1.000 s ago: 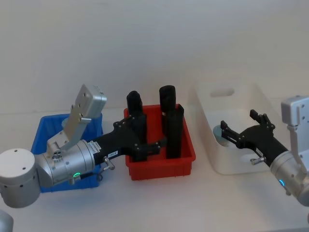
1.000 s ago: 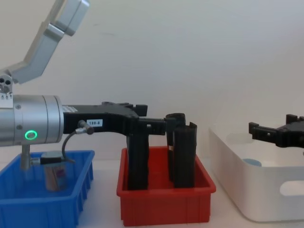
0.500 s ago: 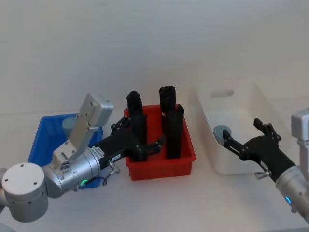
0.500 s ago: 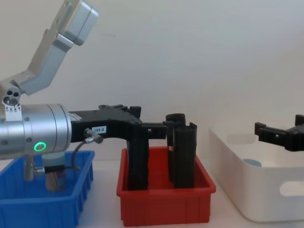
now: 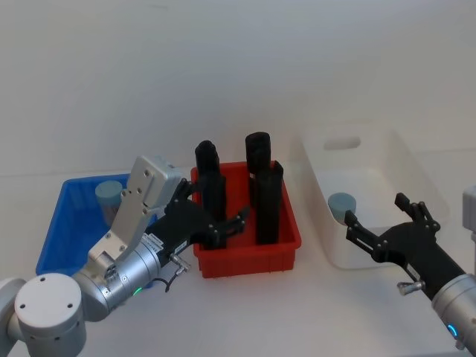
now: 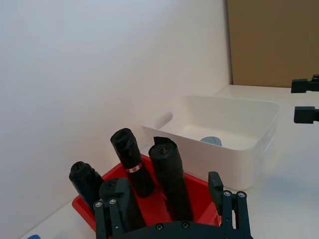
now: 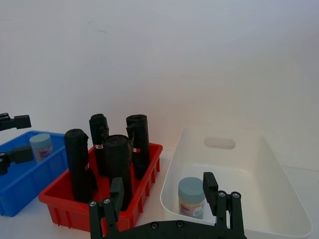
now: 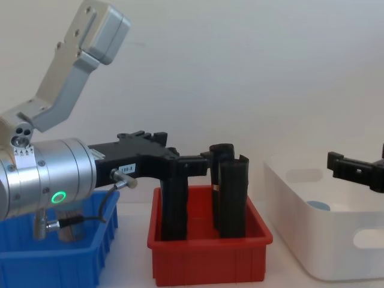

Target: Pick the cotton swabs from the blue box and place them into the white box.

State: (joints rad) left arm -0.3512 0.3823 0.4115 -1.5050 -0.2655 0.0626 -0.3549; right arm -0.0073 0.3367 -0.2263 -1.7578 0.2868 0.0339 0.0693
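One blue box [image 5: 53,227], one white box [image 5: 315,167], red bin [image 5: 249,257], black rolls [image 5: 258,147].

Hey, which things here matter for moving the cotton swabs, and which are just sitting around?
Job: blue box holding one cotton swab tub; white box holding a second swab tub; left gripper, open, by the red bin; right gripper, open, before the white box.
Lying about: red bin; black rolls standing in it.

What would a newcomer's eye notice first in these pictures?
Tall black rolls stand upright in the red bin at the centre. One cotton swab tub sits in the blue box on the left, another in the white box on the right. The left gripper, open, hovers by the red bin; the right gripper, open, before the white box.
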